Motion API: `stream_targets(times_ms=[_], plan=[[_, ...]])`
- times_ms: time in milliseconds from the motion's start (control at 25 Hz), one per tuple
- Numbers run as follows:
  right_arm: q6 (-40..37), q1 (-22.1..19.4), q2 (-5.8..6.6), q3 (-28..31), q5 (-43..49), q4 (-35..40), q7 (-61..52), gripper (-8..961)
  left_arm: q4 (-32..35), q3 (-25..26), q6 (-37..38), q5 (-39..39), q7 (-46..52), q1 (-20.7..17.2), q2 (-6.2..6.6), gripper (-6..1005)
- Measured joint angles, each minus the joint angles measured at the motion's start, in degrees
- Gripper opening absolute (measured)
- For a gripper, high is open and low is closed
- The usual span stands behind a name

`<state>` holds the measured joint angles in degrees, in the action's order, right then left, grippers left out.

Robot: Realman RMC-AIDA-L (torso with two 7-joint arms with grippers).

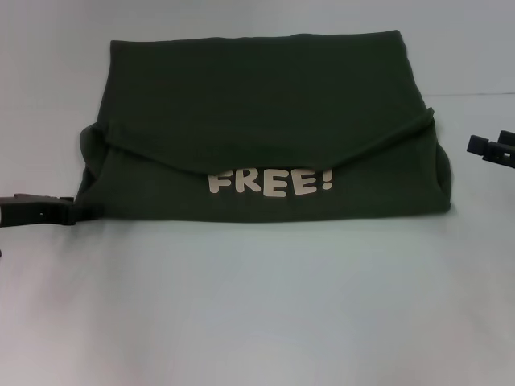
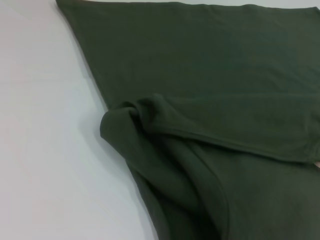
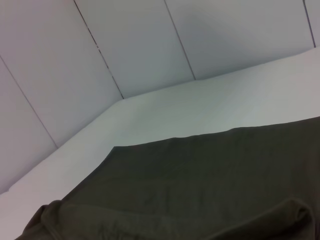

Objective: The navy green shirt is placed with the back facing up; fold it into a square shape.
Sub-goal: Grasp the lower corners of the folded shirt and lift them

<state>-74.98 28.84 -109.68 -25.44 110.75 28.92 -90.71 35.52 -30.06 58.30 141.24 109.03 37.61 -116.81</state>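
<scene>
The navy green shirt [image 1: 265, 121] lies folded on the white table, wider than deep. Its far half is folded toward me over the near half, and the cream "FREE!" lettering [image 1: 270, 182] shows below the curved folded edge. Bunched cloth sticks out at both side ends. My left gripper [image 1: 48, 211] is at the shirt's near left corner, just beside the cloth. My right gripper [image 1: 491, 148] is off the shirt's right end, apart from it. The left wrist view shows the shirt's bunched fold [image 2: 150, 120]. The right wrist view shows the shirt's flat top [image 3: 210, 170].
The white table [image 1: 257, 314] stretches wide in front of the shirt and to both sides. A panelled white wall [image 3: 125, 45] stands behind the table in the right wrist view.
</scene>
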Motion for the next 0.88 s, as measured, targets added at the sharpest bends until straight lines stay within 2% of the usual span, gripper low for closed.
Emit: stream_targets(times_ms=[560,800,880], plan=[[0.64,0.03,-0.08,-0.44,0.0,-0.09,0.0,932,-0.36,-1.53,-0.5,0.0,-0.16,0.44,-0.24,612],[1.32,0.15,-0.1,-1.03,0.06,-0.09,0.0,932,-0.8,-1.59,-0.76,0.35,0.56,1.09,-0.02,535],[1.48,0.18,-0.17,-1.55,0.09,-0.09,0.0,931,-0.81,-1.58,-0.76,0.84,0.89,1.16,0.01,459]])
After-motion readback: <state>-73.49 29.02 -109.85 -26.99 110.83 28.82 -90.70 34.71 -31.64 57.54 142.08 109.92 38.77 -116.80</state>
